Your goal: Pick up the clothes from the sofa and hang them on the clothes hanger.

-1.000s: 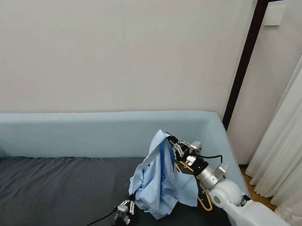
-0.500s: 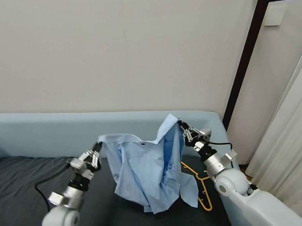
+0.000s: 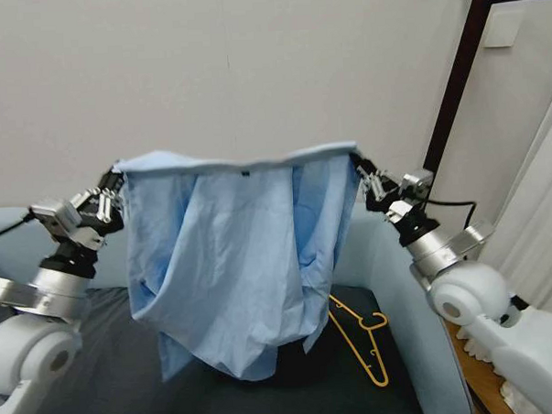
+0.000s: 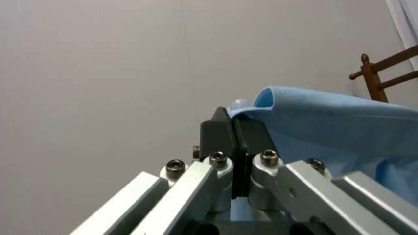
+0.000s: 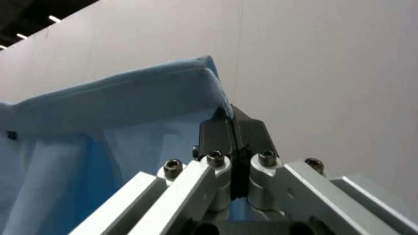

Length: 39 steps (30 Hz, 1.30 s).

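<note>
- Lower right of the head view: the orange hanger [image 3: 355, 339] lies flat on the dark seat of the sofa [image 3: 394, 284]. It is just beside the sofa's pale blue right arm and well apart from both tools.
- Middle of the frame: the blue shirt [image 3: 232, 255] hangs spread out in loose folds, lifted off the sofa. Its lower hem dangles over the dark seat, and whether it touches the cushion I cannot tell.
- Mid-left of the frame: the left tool [image 3: 113, 188] is clamped tight on the shirt's top left corner. In the left wrist view its dark pads [image 4: 219, 132] press together with a fold of blue cloth caught at the tips.
- Mid-right of the frame: the right tool [image 3: 359, 167] grips the shirt's top right corner. In the right wrist view its jaws are closed narrow on the cloth edge.
- The shirt's top edge runs nearly level between the two tools.
- Behind everything stands the plain pale wall [image 3: 252, 70], with a dark post [image 3: 454, 89] slanting through the upper right and a white curtain [image 3: 535, 260] at the right edge.
</note>
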Available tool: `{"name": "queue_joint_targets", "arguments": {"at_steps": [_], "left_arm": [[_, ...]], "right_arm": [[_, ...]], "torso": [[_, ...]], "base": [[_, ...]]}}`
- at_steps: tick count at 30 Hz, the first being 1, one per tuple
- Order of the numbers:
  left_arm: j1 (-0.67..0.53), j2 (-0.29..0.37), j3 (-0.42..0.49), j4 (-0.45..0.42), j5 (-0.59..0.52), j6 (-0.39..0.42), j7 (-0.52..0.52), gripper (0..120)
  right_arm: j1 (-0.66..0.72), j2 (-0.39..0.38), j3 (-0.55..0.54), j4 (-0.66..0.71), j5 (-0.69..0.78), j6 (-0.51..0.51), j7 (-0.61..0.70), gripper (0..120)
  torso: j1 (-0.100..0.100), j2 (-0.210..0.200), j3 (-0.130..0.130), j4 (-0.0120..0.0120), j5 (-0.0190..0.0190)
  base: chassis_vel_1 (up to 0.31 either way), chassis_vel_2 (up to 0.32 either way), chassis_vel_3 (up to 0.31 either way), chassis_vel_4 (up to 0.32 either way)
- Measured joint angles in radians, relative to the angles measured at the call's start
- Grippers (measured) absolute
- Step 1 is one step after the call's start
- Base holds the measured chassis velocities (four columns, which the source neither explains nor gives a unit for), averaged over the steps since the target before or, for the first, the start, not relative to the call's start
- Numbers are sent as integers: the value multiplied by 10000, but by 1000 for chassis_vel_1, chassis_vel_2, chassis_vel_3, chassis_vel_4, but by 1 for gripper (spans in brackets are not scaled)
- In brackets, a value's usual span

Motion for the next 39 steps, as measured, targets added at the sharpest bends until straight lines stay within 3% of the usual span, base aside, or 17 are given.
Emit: {"name": "queue_joint_targets", "arguments": {"at_steps": [4,8,11,12,16,18,19,22,25,29,36,39], "left_arm": [[529,184,-817,-802,508,667,-188,0],[1191,-104,-741,-1287,1439,1190,-365,0],[2071,-986,-303,-1194,3372,1471,-251,0],[2071,-986,-303,-1194,3372,1471,-251,0],[2652,-2386,284,-463,5612,1797,-192,0],[2676,-2657,397,-255,5944,1827,-189,0],[2686,-3131,598,128,6407,1870,-189,0],[2658,-3685,861,481,6715,1899,-208,0],[2607,-4446,1329,724,6887,1600,-72,0],[2690,-4929,1584,1069,7363,1288,115,0],[2777,-5459,1873,1547,7739,1016,14,0],[2729,-5494,1739,1760,7807,1051,-243,0]], "right_arm": [[-320,-285,136,791,-810,-848,1252,0],[-862,-307,-19,1019,-1947,-1615,2295,0],[-1316,185,-741,524,-3113,-2189,2968,0],[-1316,185,-741,524,-3113,-2189,2968,0],[-1841,975,-1855,-375,-3828,-2660,3563,0],[-1970,1174,-2082,-545,-3872,-2793,3718,0],[-2115,1508,-2390,-806,-3988,-2888,3915,0],[-2222,2019,-2677,-1309,-4241,-2506,3889,0],[-2358,2758,-2885,-2035,-4370,-771,2321,0],[-2506,3275,-2980,-2565,-4131,12,1413,0],[-2897,3575,-2969,-3558,-3754,285,1029,0],[-3201,3556,-2694,-3958,-3008,-174,1012,5]], "torso": [[-1,0,-1,3,1],[-1,0,-2,0,2],[-1,0,0,-5,1],[-1,0,0,-5,1],[-1,-1,1,10,-3],[0,-1,1,4,1],[0,-2,1,-2,0],[-1,-2,1,-1,-2],[0,-2,1,1,2],[1,-1,0,2,2],[1,-2,1,1,1],[1,-1,1,1,2]], "base": [[0,0,0,0],[0,0,0,0],[0,0,0,0],[0,0,0,0],[0,0,0,0],[0,0,0,0],[0,0,0,0],[0,0,0,0],[0,0,0,0],[0,0,0,0],[0,0,0,0],[0,0,0,0]]}}
